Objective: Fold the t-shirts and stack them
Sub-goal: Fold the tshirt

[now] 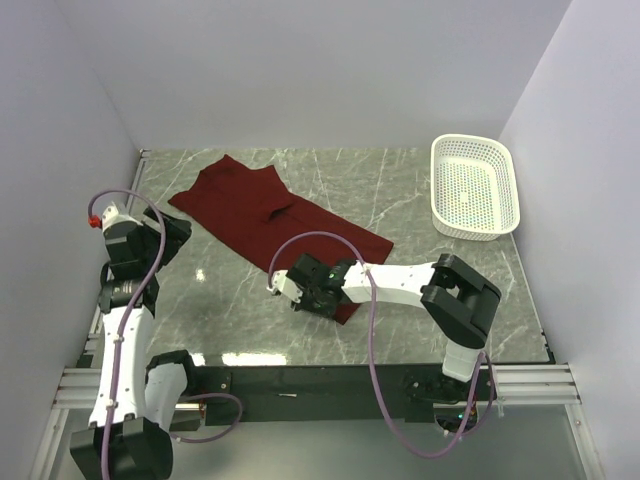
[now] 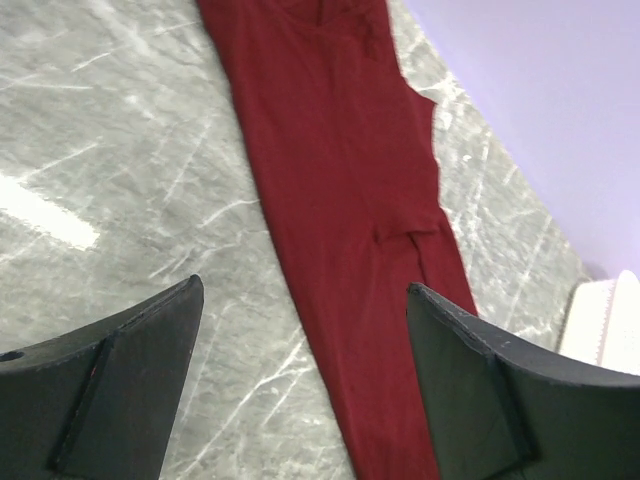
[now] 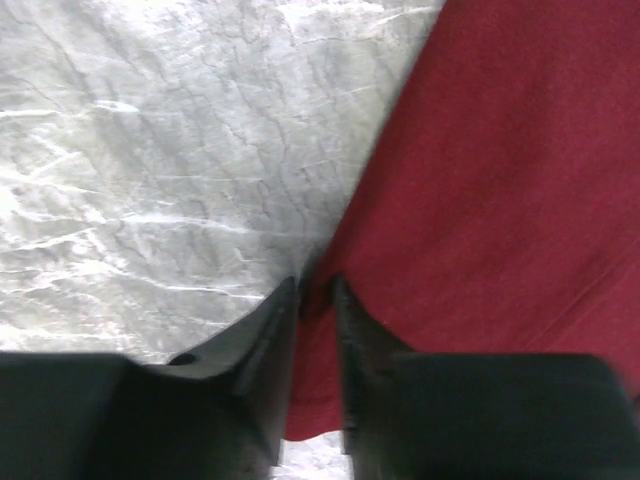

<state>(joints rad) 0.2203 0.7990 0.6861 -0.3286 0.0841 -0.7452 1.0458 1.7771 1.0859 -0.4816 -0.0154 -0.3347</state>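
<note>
maroon t-shirt point(image 1: 250, 210), seemingly folded lengthwise; right gripper point(image 3: 315, 287) pinching near hem, left gripper point(image 2: 300, 295) wide, empty; next: carry hem toward collar.

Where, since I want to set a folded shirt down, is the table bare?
Bare table lies between the t-shirt and the basket, and between the t-shirt and the open left fingers. Crowded at the shirt's near corner, where the right fingers pinch its hem.

grey marble table point(image 1: 400, 190) bears a maroon t-shirt point(image 1: 240, 210) and, well apart, a white basket point(image 1: 476, 231)
</note>
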